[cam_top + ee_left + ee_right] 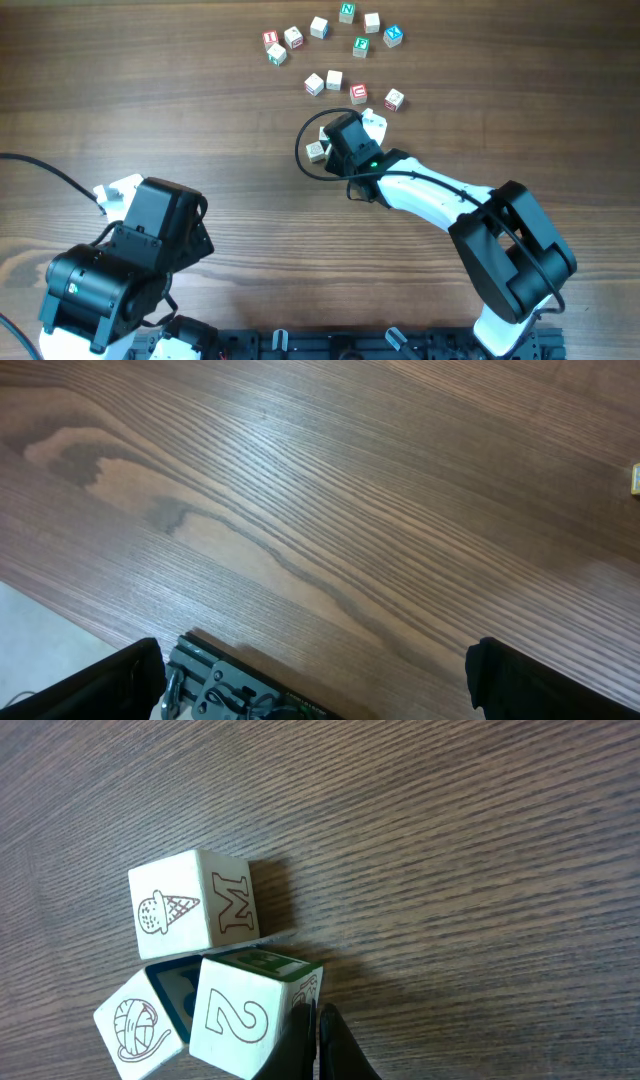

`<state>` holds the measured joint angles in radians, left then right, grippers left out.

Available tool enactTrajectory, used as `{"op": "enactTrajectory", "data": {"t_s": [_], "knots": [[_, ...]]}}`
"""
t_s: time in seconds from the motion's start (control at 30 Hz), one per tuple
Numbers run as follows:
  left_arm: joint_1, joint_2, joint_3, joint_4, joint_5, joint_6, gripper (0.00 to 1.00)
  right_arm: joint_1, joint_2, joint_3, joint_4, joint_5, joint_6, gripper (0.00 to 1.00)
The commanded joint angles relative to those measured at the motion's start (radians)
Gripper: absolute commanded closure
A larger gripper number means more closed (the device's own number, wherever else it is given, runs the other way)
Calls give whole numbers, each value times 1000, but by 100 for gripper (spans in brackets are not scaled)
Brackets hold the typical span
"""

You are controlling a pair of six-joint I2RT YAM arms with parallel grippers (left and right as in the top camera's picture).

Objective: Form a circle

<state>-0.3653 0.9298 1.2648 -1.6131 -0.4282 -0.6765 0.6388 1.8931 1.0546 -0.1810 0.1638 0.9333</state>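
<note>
Resting clenched beside a pale wooden cube marked 2 (240, 1012), the right end effector (318, 1045) grasps nothing; other lettered wooden cubes (334, 78) scatter loosely across the dark tabletop (150, 90); left end effector (320, 680) released.

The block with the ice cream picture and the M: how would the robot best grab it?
Probably from above, fingers on two opposite flat sides of the ice-cream block. It stands square, its far and M sides open; the 2 block crowds its near edge.
</note>
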Motion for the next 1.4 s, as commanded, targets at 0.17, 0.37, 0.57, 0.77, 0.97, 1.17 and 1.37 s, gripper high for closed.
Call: {"op": "enactTrajectory", "data": {"t_s": [0.17,0.37,0.57,0.77,0.97,1.17,1.37], "knots": [[6,-2,-3,0,1,-16,0,3,15,-1,-18,-10,-14,96],[6,-2,-3,0,1,-16,0,4,15,-1,-18,-24,-14,95],[6,-2,-3,0,1,-16,0,6,15,-1,-11,-23,-14,95],[6,-2,-3,0,1,-16,0,6,15,-1,-6,-23,-15,95],[6,-2,-3,0,1,-16,0,6,15,-1,4,-19,-17,95],[6,-2,-3,0,1,-16,0,6,15,-1,-17,-19,-14,95],[6,-2,-3,0,1,-16,0,6,13,-1,-42,-15,-8,95]]}}
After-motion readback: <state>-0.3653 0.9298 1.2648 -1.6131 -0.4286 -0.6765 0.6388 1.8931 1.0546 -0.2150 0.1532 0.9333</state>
